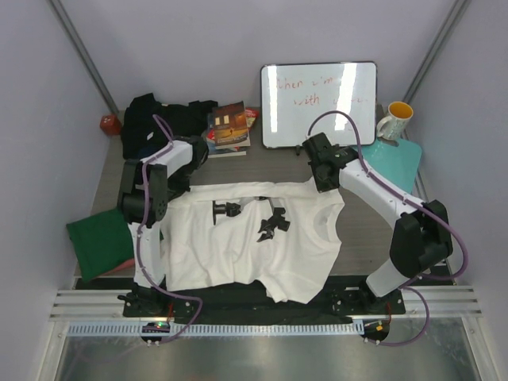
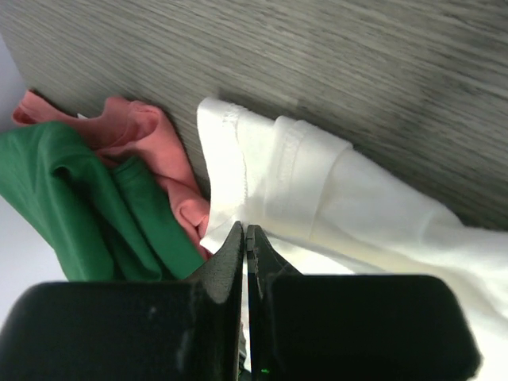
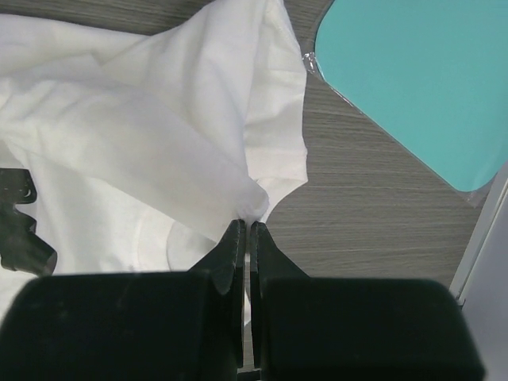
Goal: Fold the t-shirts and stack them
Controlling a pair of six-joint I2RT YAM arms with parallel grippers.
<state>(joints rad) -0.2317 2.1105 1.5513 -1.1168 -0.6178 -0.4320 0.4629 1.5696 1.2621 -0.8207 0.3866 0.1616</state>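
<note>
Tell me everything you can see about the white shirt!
The white t-shirt looks like soft cloth, with short sleeves, stitched hems and small black printed marks. It lies spread out but wrinkled on the grey table. The left gripper and the right gripper are each shut on its far edge, one at each side. By the left gripper, the shirt lies against a bunched pink shirt.

The white cloth t-shirt (image 1: pixel 238 254) with black prints looks soft, matt. Grey counter (image 2: pixel 357 71): dull wood grain. Flat teal mat (image 3: pixel 413 79): smooth. Rectangular whiteboard (image 1: pixel 317 111): glossy.
</note>
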